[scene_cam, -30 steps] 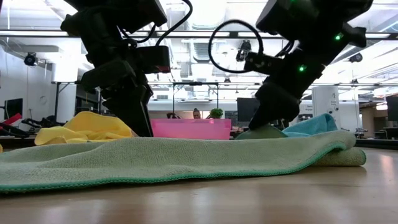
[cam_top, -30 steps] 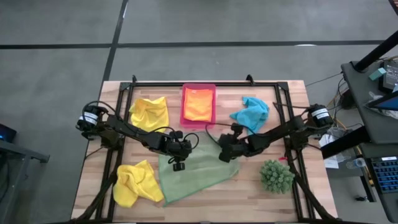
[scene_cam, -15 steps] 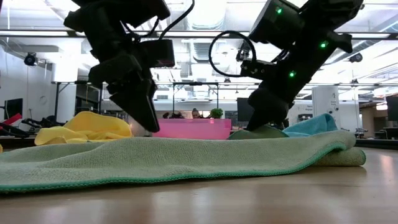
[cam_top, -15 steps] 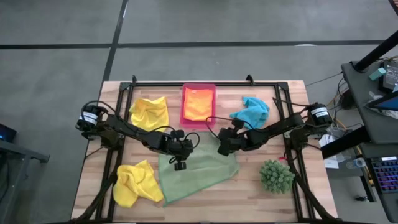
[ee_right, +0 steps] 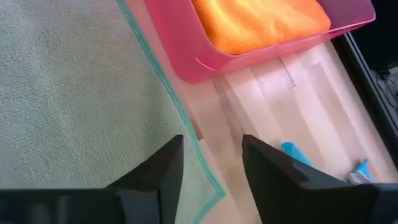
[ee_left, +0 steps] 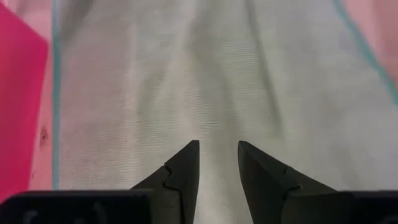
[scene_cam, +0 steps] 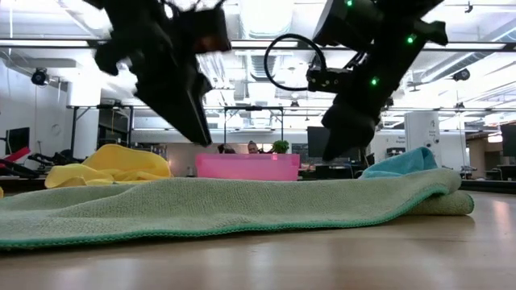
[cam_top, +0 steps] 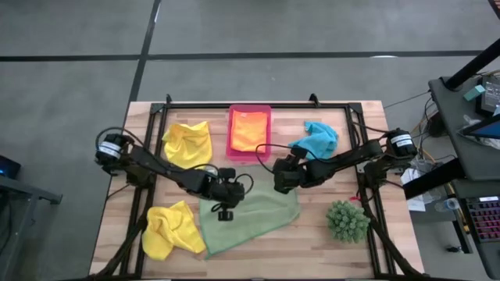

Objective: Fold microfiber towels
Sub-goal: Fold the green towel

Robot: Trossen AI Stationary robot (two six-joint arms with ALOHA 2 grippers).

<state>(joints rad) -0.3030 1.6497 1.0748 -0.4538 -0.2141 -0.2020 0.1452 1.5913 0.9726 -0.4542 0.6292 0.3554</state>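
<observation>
1. From the high view we see a pale wooden slatted table [cam_top: 258, 250] on a grey concrete floor, a black metal frame along its edges. On it we count five soft microfiber towels: two yellow ones, one at the far left [cam_top: 188, 141] and one bunched at the near left corner [cam_top: 169, 229]; one orange towel [cam_top: 249, 130] folded inside the single pink plastic tray [cam_top: 231, 153]; one turquoise blue towel [cam_top: 314, 141] crumpled at the far right; one light green towel [cam_top: 250, 218] spread flat in the near middle. One spiky green plant [cam_top: 347, 220] stands near right. The left gripper [cam_top: 223, 211] hangs over the green towel's left part; the right gripper [cam_top: 279, 184] is at its far right corner.
2. The low view looks across the green towel into a workshop with ceiling lights; both grippers hang clear above the cloth.
3. In the left wrist view, the fingers [ee_left: 183, 171] stand slightly parted, empty, above green fabric.
4. In the right wrist view, the fingers [ee_right: 158, 177] are parted, released, over the towel's teal-stitched edge, beside the tray.
</observation>
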